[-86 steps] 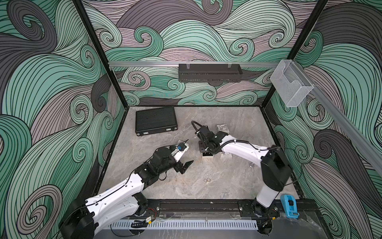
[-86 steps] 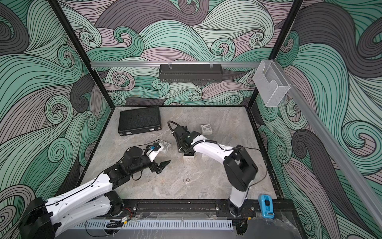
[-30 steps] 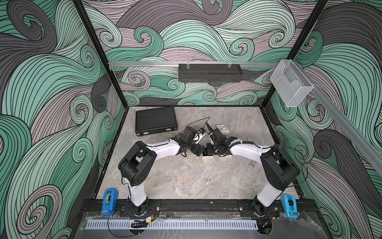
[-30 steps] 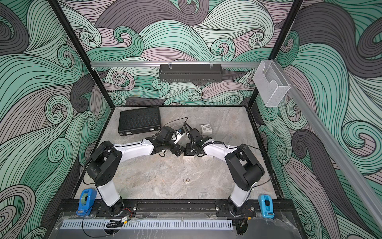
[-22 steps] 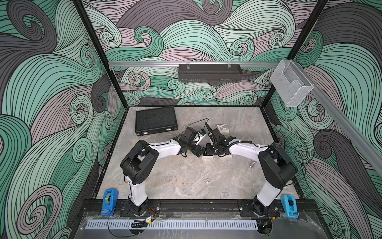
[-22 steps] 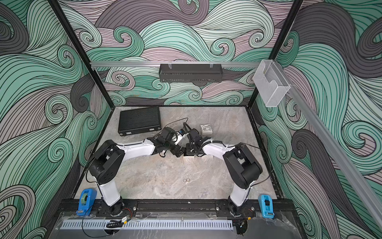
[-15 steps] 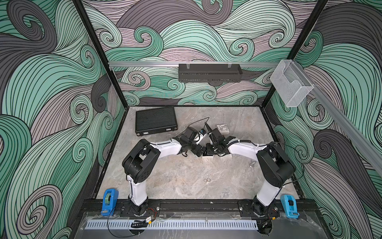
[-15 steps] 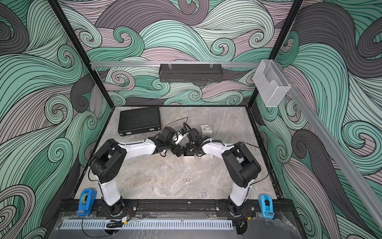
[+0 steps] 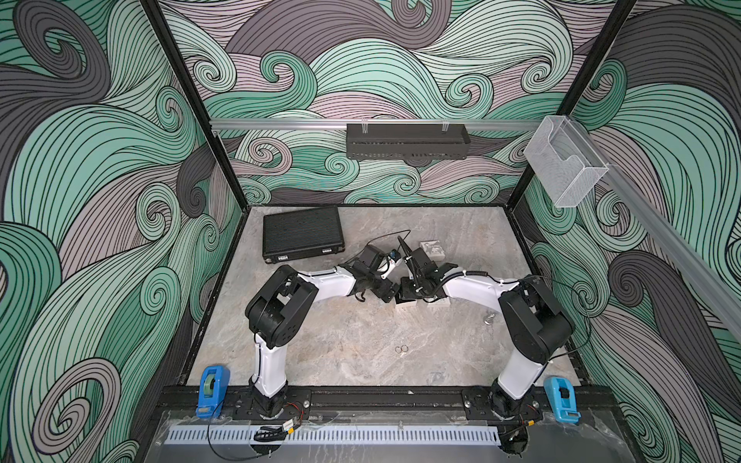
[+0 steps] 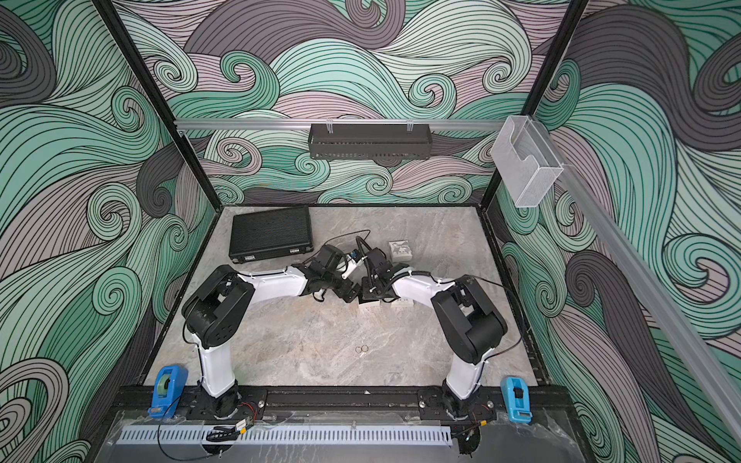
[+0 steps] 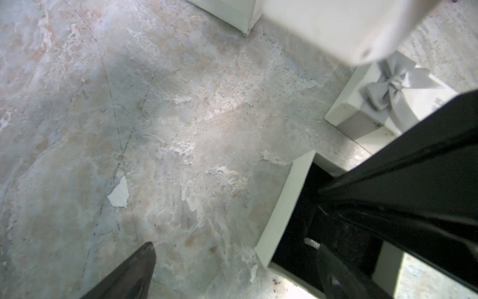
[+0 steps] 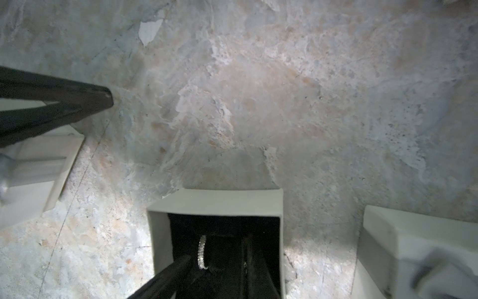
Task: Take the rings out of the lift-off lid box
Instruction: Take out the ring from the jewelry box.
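Marble-look table (image 9: 341, 340), wave-print walls. R gripper (image 9: 405, 296) sits down in the open box (image 12: 214, 204), jaws closed. One fingertip (image 12: 187, 259) touches a silvery ring (image 12: 202, 252) upright in the black insert; grip unconfirmed. L gripper (image 9: 384, 292) is wide open just beside box. Two rings (image 9: 402, 349) lie out on table. Next: lift straight up, slow; L steadies box if it drags.

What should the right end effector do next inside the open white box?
Probably a slow, short lift straight up. The right end effector is shut inside the open white square box with black lining, one fingertip beside the sparkly silver ring standing on edge there. Whether the ring is truly pinched is unclear; a small rise would show it.
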{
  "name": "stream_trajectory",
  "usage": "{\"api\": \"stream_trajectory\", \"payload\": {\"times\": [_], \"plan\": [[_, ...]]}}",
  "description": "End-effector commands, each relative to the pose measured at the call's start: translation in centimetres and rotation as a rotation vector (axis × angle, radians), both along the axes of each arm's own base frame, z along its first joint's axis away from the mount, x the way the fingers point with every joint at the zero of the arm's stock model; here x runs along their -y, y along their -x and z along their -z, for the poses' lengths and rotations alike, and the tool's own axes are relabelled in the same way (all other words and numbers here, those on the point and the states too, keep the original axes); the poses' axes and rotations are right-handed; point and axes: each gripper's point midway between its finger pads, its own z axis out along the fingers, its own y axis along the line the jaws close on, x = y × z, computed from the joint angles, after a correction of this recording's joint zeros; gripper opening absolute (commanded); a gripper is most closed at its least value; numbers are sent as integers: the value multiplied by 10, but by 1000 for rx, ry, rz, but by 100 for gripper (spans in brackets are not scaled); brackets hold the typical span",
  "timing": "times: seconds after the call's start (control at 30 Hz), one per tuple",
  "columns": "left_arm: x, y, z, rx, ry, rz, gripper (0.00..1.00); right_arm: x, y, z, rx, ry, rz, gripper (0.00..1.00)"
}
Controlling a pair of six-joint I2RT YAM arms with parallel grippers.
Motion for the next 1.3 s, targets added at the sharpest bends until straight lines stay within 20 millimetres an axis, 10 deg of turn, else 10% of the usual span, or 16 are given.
{"api": "stream_trajectory", "payload": {"times": [0.0, 1.27], "plan": [[8, -7, -5, 1, 24, -2, 98, -7, -3, -16, 34, -37, -14, 0], [9, -7, 2, -23, 9, 1, 97, -12, 1, -49, 152, -240, -35, 0]]}}
